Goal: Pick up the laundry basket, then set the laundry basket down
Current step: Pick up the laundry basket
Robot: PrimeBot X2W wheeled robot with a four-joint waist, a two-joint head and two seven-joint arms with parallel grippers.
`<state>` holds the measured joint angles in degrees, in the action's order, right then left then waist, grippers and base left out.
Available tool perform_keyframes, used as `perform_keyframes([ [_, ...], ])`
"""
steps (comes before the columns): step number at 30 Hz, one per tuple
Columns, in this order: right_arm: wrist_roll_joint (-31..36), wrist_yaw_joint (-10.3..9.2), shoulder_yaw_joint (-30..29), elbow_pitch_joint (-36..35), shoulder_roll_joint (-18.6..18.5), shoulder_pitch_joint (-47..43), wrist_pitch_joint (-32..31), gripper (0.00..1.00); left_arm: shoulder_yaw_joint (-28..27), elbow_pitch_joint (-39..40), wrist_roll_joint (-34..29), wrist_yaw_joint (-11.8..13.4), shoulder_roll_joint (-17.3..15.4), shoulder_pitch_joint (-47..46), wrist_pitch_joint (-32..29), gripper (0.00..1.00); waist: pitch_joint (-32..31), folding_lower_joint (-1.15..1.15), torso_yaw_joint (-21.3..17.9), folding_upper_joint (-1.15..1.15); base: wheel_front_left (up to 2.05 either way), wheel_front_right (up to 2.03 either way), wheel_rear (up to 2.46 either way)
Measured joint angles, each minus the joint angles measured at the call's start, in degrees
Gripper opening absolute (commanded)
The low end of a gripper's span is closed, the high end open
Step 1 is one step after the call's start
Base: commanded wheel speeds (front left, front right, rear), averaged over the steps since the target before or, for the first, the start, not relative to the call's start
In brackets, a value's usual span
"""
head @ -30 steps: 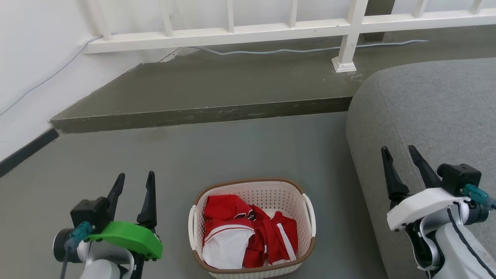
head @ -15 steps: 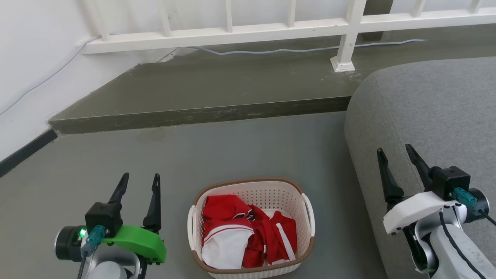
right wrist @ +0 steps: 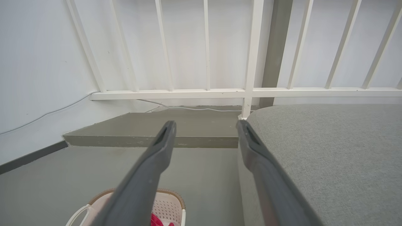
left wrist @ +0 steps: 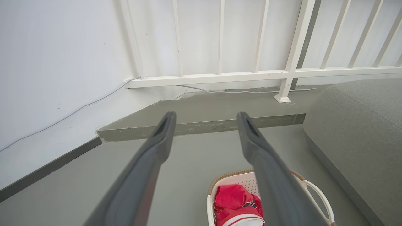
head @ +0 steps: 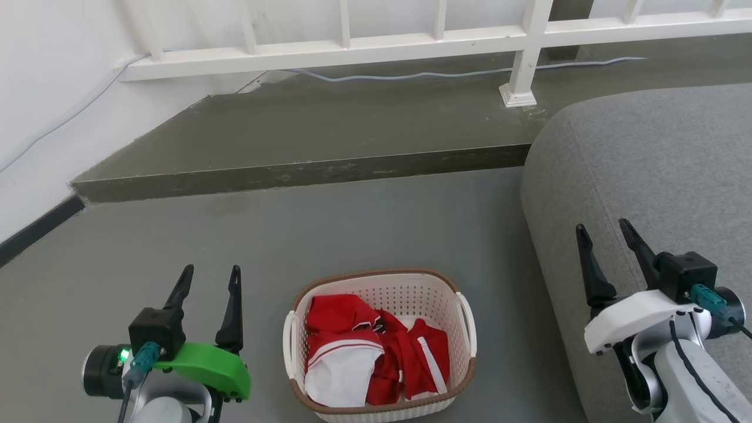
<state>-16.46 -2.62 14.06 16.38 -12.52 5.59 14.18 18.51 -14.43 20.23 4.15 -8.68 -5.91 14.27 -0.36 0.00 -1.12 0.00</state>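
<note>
The laundry basket (head: 405,296) sits on the floor (head: 352,223) between both tools, its loop handles (head: 472,329) facing one each. The left tool (head: 211,269), spread, stands just beside it. The right tool (head: 601,225), also spread, hangs farther off, seemingly over the sofa (head: 646,164).

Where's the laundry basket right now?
In the head view the laundry basket sits on the floor at bottom centre, between the left tool and the right tool, left of the grey sofa.
</note>
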Motion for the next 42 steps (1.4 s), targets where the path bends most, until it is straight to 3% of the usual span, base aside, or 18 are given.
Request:
perform_keyframes([
  [16,0.32,0.60,-0.38,0.79,0.41,0.47,0.00,1.00,0.13,0.08,0.00,0.13,0.62,-2.19,0.00,1.00,2.83,0.00,0.26,0.00,0.00,0.00,0.00],
  [42,0.93,2.11,-0.60,1.41,1.13,12.39,0.00,1.00,-0.29,1.52,-0.27,0.24,1.93,-13.89,-0.09,1.00,21.79,0.00,0.59,0.00,0.00,0.00,0.00],
])
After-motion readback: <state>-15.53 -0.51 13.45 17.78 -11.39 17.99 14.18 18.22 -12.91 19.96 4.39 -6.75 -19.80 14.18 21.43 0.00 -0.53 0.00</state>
